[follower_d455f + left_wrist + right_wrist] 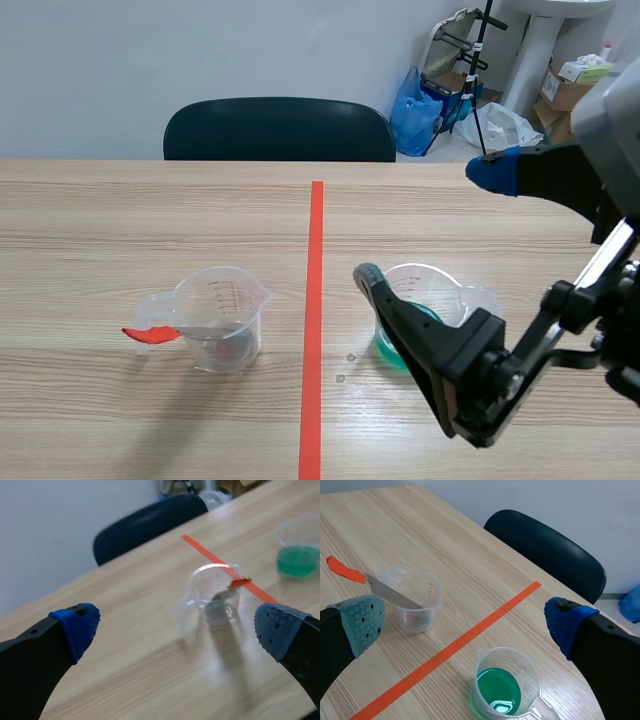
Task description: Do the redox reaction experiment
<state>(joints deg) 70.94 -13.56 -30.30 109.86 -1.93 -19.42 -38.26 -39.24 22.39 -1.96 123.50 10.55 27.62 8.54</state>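
Note:
A clear measuring cup (222, 318) stands left of the orange tape line, with a small knife leaning in it, red handle (150, 334) sticking out over the rim. Right of the line stands a second cup of green liquid (418, 318). My right gripper (432, 224) hangs open above the green cup (507, 687), with nothing between its fingers. In the left wrist view my left gripper (175, 627) is open and raised, and the clear cup (212, 595) with the knife lies ahead of it. The left arm does not show in the scene view.
A dark chair (280, 130) stands at the far edge of the wooden table (120, 230). Beyond the table's back right corner are a blue bag (415, 110), cardboard boxes (570, 85) and a black stand.

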